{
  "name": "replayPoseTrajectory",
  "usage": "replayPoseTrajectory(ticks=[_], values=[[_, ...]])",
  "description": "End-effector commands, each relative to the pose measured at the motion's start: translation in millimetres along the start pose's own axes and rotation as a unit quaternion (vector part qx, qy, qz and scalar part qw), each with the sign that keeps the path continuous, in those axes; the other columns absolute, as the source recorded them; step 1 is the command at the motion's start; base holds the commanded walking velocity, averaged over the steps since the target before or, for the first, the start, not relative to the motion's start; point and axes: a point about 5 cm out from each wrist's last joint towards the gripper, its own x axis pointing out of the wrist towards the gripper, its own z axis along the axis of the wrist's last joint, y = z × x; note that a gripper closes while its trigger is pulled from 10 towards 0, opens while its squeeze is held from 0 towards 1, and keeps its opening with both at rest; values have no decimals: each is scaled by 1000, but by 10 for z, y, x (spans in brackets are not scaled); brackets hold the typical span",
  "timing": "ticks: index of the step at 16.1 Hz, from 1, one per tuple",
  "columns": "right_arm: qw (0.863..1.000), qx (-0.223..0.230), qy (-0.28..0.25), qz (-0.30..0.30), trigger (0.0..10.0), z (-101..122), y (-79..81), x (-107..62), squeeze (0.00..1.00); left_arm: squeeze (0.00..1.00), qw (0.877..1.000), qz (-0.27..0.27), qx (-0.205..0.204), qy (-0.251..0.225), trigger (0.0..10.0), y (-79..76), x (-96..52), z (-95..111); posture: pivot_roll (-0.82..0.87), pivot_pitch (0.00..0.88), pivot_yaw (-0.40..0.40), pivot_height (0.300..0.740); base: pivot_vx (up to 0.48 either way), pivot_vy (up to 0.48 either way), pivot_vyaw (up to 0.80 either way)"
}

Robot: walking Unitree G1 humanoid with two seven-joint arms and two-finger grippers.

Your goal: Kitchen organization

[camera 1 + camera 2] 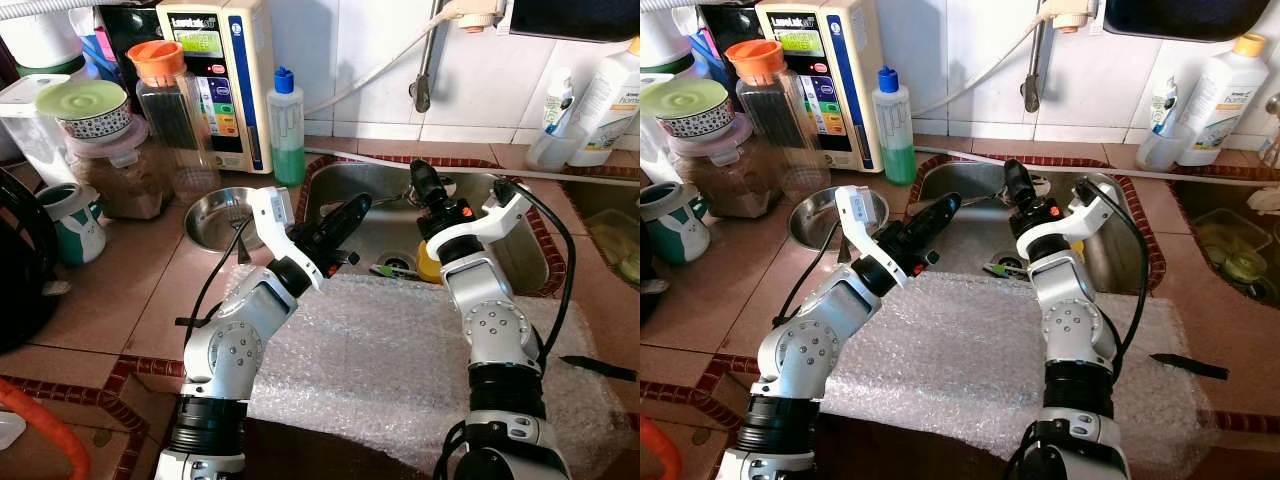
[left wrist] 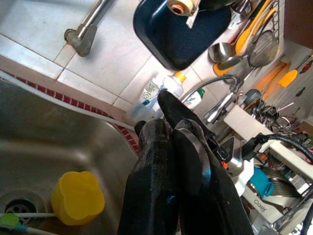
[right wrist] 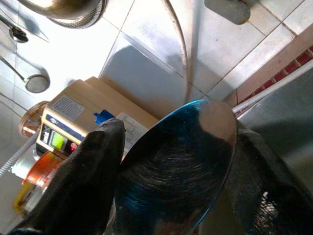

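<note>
Right claw point(image 1: 1017, 186) over the sink point(image 1: 970, 180), pinching a metal spoon point(image 3: 181, 161) between both fingers, bowl end sticking out to the right of the fingers. Left claw point(image 1: 350, 212) pressed together, holding the spoon's handle end, pointing across the sink's left rim. Yellow cup point(image 2: 77, 197) and toothbrush point(image 1: 1002, 269) in the basin. Bubble wrap point(image 1: 400, 350) covers the front table.

Home kitchen: steel sink point(image 1: 520, 255) (tiled counter point(image 1: 120, 290)), hanging utensils point(image 2: 254, 39).
</note>
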Motion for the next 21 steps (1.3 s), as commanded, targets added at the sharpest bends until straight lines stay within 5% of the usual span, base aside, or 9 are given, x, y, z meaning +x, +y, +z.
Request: replayPoseTrajectory(ticks=[1,4,8,9,15,16,17,18,21], values=[[1000,13,4,-7,0,-18,-14,0,0,0,1000,-14,0,-11,0,-72,29,76,-14,0,62,740,0,0,0],[1000,17,2,-10,0,-21,-16,-10,0,0,1000,1,-1,-10,78,-33,19,73,-15,0,62,740,0,0,0],[999,19,-11,-24,0,40,-21,6,0,0,1000,19,4,6,8745,18,3,25,-15,0,62,740,0,0,0],[999,20,-14,-28,0,54,-26,11,0,0,1000,26,9,13,9843,36,1,10,-17,0,62,740,0,0,0],[999,20,-18,-33,0,73,-14,41,0,0,999,36,18,25,10000,59,-6,-28,-13,0,57,740,0,0,0],[999,19,-19,-35,0,76,-12,47,0,86,999,40,19,25,10000,69,-11,-29,-13,0,57,740,0,0,0],[999,18,-18,-37,0,76,-14,54,0,929,998,46,24,25,10000,81,-13,-32,-11,0,55,740,0,0,0],[999,17,-18,-39,0,75,-20,56,0,1000,998,46,27,27,10000,85,-13,-38,-11,0,55,740,0,0,0],[998,8,-19,-55,0,73,-57,56,0,1000,998,47,24,28,10000,89,-14,-52,-11,0,55,740,0,0,0]])
